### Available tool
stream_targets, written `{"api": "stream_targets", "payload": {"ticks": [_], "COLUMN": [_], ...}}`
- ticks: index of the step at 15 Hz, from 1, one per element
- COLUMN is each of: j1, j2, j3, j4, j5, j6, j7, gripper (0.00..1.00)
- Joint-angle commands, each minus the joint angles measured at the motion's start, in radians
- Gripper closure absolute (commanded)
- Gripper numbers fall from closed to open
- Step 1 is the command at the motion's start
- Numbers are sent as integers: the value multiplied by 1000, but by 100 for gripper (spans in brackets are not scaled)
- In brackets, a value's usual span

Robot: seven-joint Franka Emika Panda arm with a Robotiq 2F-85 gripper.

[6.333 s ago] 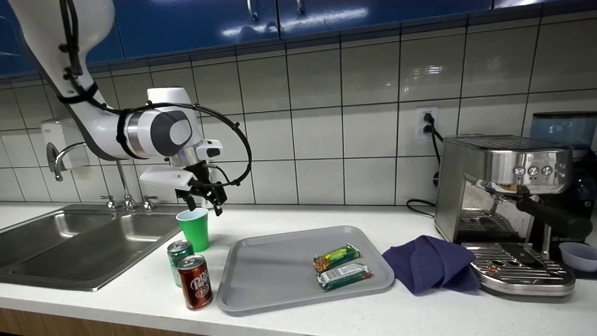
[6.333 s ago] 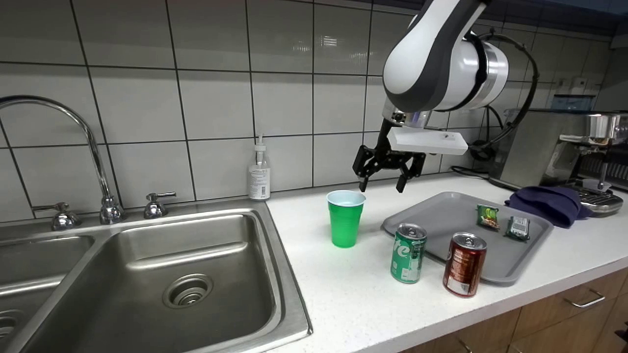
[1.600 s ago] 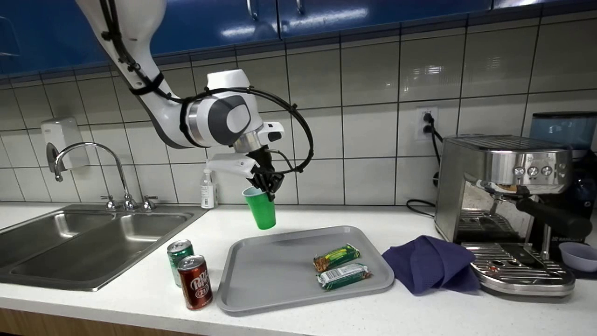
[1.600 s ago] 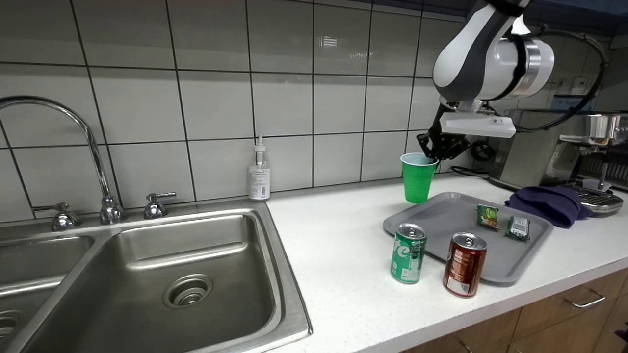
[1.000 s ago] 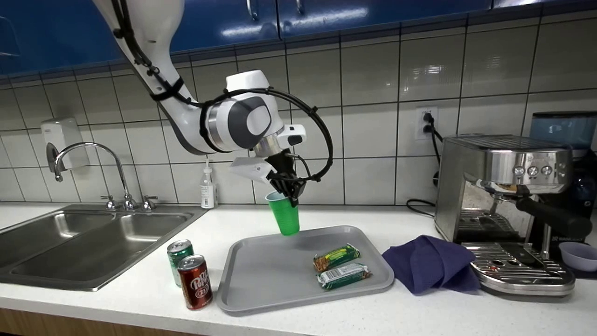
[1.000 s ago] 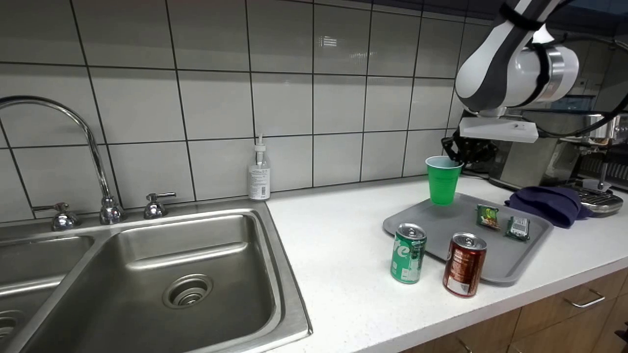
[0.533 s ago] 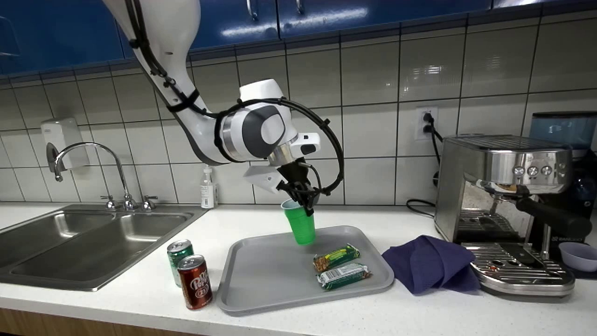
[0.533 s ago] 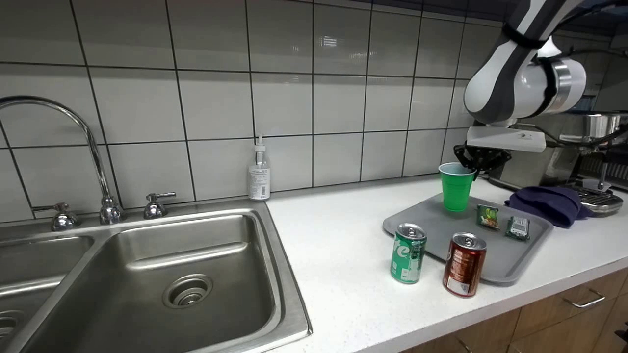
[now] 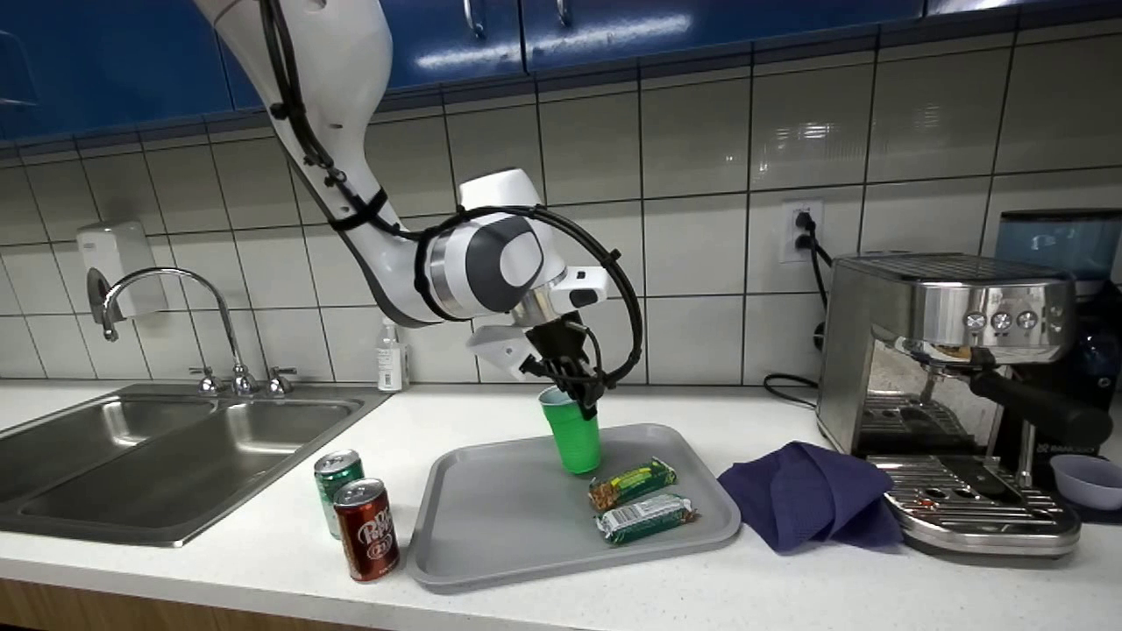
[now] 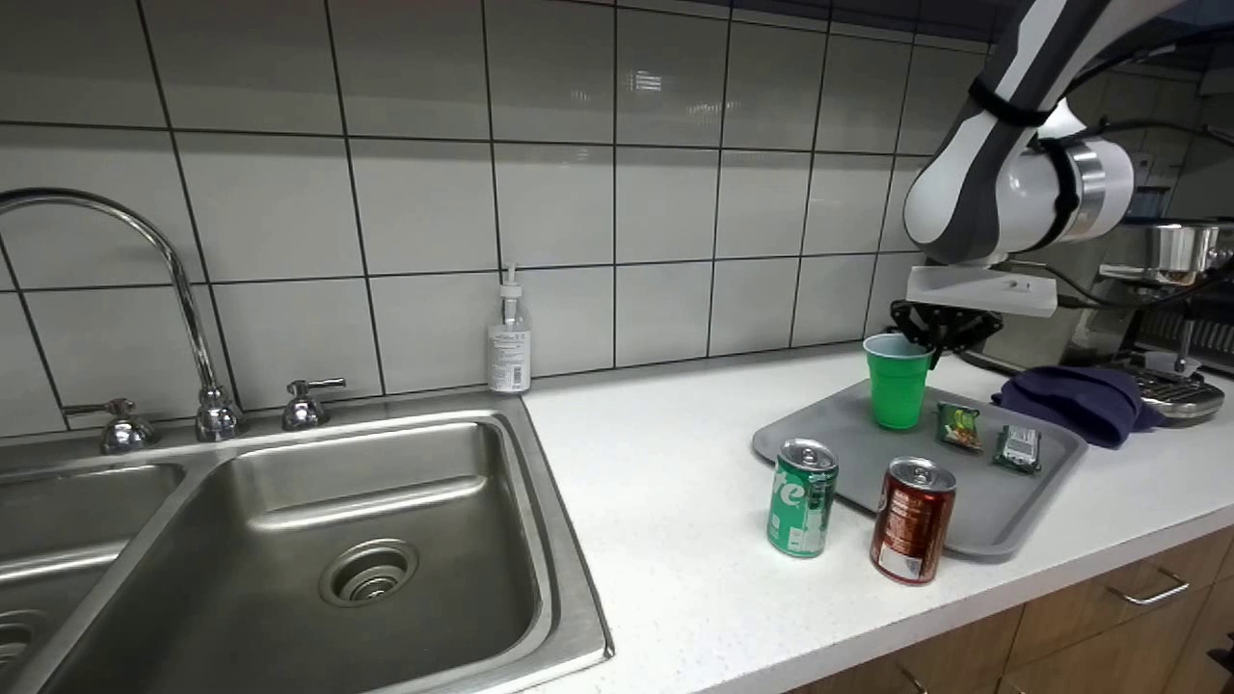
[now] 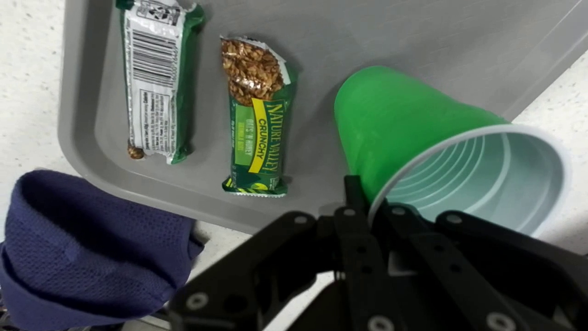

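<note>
Wrist view shows the gripper (image 11: 373, 202) clamped on the rim of the green cup (image 11: 399, 119), one finger inside. The cup tilts over the gray tray (image 11: 317, 32), contact unclear, near two wrapped bars (image 11: 259, 138); a dark blue cloth (image 11: 92, 257) lies outside the tray.

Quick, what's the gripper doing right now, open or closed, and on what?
Gripper: closed, holding the green cup pinched at its rim.
</note>
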Motion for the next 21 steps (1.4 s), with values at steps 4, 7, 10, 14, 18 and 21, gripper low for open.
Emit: {"api": "stream_targets", "payload": {"ticks": [4,7,10,14,18,21], "j1": [25,26,37,72,134,213], "j2": [21,1,-17,-39,-66,-87], "j3": [-16,-12,-17,-47,-102,-167], "j4": [26,12,-1,-18,-46,-78], "j5": [16,11,4,-17,-47,-72], "j6": [-3,3,9,25,49,60], "j7": [32,19,18,26,42,54], "gripper": [57,35,12,0,0,0]}}
